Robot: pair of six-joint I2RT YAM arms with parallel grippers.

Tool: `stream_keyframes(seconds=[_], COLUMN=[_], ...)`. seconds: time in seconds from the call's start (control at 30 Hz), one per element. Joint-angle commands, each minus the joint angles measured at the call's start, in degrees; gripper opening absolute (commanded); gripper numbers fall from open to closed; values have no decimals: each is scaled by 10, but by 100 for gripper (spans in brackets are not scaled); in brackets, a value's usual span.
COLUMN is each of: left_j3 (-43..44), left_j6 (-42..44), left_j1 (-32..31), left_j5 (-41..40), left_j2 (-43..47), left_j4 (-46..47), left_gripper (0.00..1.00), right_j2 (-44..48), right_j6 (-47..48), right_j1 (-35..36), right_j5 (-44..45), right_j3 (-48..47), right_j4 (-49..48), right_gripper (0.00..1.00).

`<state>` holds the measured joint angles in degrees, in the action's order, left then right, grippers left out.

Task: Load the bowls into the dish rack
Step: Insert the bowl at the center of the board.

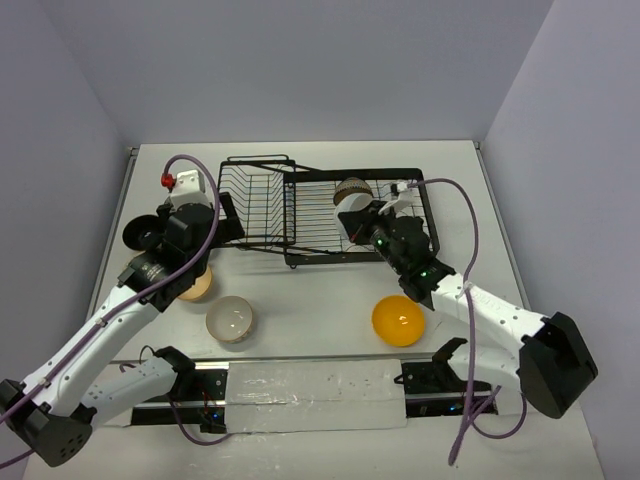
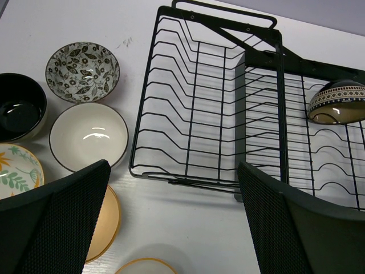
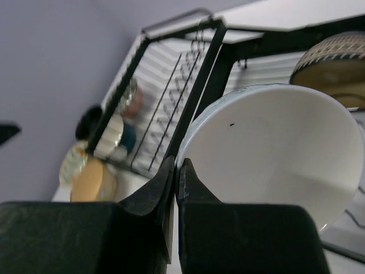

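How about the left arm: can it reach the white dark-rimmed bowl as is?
Probably yes. The left pincer is open and empty, close to the white bowl, which sits uncovered beside the dish rack. Neighbouring bowls crowd its rim, so finger room may be tight.

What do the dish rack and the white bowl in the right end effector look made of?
The dish rack: thin metal wire with a black matte coating, judging by the slim bent rods. The white bowl, pinched at its rim by the right end effector: probably glazed ceramic, smooth and faintly glossy; hard plastic cannot be ruled out.
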<state>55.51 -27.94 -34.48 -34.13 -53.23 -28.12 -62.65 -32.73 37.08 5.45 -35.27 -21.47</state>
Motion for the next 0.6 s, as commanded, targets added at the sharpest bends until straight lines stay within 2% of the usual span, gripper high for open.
stream_keyframes(seconds=[0.0, 0.17, 0.33, 0.57], left_j3=[-1, -1, -2, -3], left_j6=[6, 6, 8, 8], left_j1=[-9, -16, -26, -40], left_j5=[-3, -9, -14, -24], left_j2=[1, -1, -2, -3], left_j4=[14, 12, 14, 13], left_gripper=[99, 99, 99, 99], right_j2=[-30, -105, -147, -184], right_j6=[-85, -125, -157, -214], right_j1=[-43, -79, -122, -181], right_j5=[34, 80, 99, 107], right_j3=[16, 33, 13, 40], right_j4=[-218, -368, -398, -486], right_gripper=[0, 0, 0, 0])
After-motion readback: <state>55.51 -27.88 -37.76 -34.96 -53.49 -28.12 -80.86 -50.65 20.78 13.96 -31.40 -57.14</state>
